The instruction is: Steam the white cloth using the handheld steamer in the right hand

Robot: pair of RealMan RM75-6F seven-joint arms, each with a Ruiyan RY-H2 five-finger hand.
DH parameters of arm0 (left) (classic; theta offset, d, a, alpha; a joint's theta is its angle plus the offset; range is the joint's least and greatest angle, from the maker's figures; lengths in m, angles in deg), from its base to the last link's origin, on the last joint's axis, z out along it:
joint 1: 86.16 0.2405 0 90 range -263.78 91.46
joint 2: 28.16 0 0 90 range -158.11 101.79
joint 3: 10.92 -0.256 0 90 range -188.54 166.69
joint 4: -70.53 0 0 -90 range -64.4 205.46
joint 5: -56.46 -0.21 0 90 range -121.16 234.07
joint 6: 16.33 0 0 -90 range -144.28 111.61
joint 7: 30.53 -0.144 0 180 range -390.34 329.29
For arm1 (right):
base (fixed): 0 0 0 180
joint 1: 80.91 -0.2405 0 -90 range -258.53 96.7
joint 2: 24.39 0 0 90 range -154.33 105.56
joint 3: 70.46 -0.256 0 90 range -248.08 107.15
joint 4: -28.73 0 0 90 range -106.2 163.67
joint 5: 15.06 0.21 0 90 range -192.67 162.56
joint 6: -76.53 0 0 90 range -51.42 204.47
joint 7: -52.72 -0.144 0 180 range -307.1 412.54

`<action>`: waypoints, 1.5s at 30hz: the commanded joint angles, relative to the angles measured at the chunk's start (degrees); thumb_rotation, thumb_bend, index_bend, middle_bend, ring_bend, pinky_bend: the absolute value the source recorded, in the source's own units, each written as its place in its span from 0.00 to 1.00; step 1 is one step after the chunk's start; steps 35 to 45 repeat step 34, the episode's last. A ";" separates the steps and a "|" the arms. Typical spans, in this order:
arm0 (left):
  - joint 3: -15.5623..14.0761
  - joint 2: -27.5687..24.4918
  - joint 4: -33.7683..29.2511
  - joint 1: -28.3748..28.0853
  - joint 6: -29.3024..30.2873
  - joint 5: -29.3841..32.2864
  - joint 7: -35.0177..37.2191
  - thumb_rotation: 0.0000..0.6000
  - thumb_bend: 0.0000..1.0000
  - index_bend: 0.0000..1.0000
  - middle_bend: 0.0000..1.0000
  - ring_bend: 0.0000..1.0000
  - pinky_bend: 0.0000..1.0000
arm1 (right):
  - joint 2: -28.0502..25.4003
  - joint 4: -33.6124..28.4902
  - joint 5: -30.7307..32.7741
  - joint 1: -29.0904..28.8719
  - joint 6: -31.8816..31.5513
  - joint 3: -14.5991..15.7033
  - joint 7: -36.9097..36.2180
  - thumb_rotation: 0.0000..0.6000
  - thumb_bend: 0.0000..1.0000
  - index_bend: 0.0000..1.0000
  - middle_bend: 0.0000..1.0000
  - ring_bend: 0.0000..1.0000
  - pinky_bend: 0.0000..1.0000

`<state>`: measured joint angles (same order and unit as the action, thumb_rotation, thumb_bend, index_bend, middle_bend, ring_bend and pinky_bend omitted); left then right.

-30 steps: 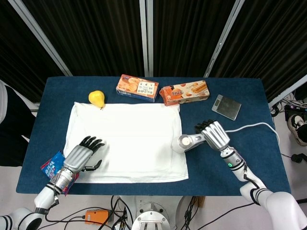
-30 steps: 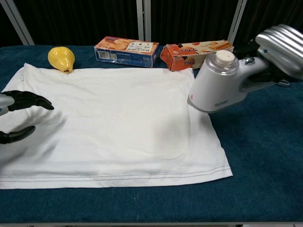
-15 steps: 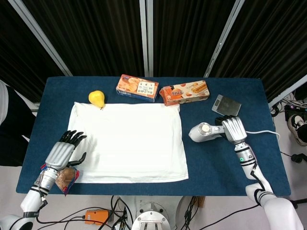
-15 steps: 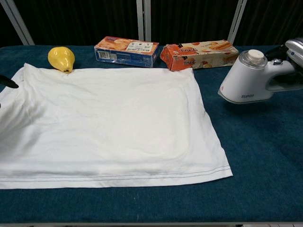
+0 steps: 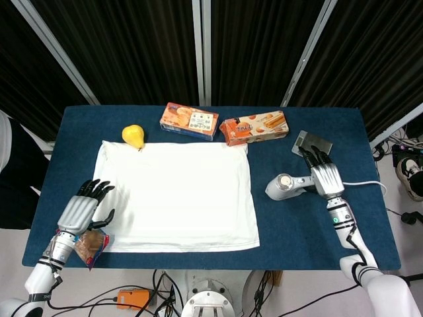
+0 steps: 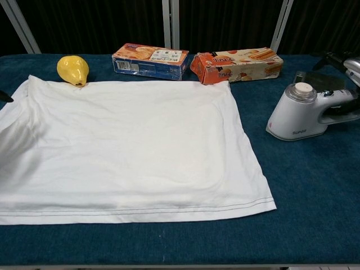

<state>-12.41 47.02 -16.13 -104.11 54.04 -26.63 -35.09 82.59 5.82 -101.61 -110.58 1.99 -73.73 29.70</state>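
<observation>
Right of white cloth [image 5: 177,195], my right hand [image 5: 325,177] fingers release steamer [image 5: 285,186] on desk [image 5: 310,231]; left hand [image 5: 80,211] fingers spread, holding nothing. Risk: hot steamer plate scorching blue cover.

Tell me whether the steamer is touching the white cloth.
Apart. In the chest view, the steamer sits on the blue table, with a bare strip of tablecloth between it and the white cloth.

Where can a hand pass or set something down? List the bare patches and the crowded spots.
Free: blue table in front of the steamer, and the strip between white cloth and steamer. Crowded: the far edge, with pear, two snack boxes and scale; the near-left corner, with left hand and snack packet.
</observation>
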 commanded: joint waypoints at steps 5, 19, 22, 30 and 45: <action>0.30 -0.80 -0.26 0.68 0.53 0.60 0.03 0.35 0.36 0.14 0.10 0.00 0.00 | -7.72 -11.97 0.39 2.34 0.42 0.13 3.58 1.00 0.00 0.00 0.11 0.00 0.08; 2.80 -5.87 -0.18 5.59 5.46 6.26 3.12 0.34 0.36 0.14 0.10 0.00 0.00 | -33.80 -52.14 4.04 11.64 -8.66 -1.78 17.40 1.00 0.00 0.00 0.10 0.03 0.18; 3.15 -7.26 -0.16 7.11 6.99 7.26 3.87 0.35 0.36 0.14 0.10 0.00 0.00 | -40.70 -60.76 6.50 14.31 -7.97 -0.99 20.28 1.00 0.00 0.00 0.10 0.03 0.18; 2.63 -10.41 -1.59 11.65 11.85 7.33 5.01 0.36 0.36 0.14 0.10 0.00 0.00 | -48.71 -70.15 6.74 20.75 -12.20 0.55 18.48 1.00 0.02 0.00 0.10 0.00 0.09; 2.20 -10.99 -2.41 13.18 13.50 6.40 5.53 0.35 0.36 0.14 0.10 0.00 0.00 | -48.35 -71.16 5.52 22.62 -14.40 0.86 18.73 1.00 0.02 0.00 0.10 0.00 0.09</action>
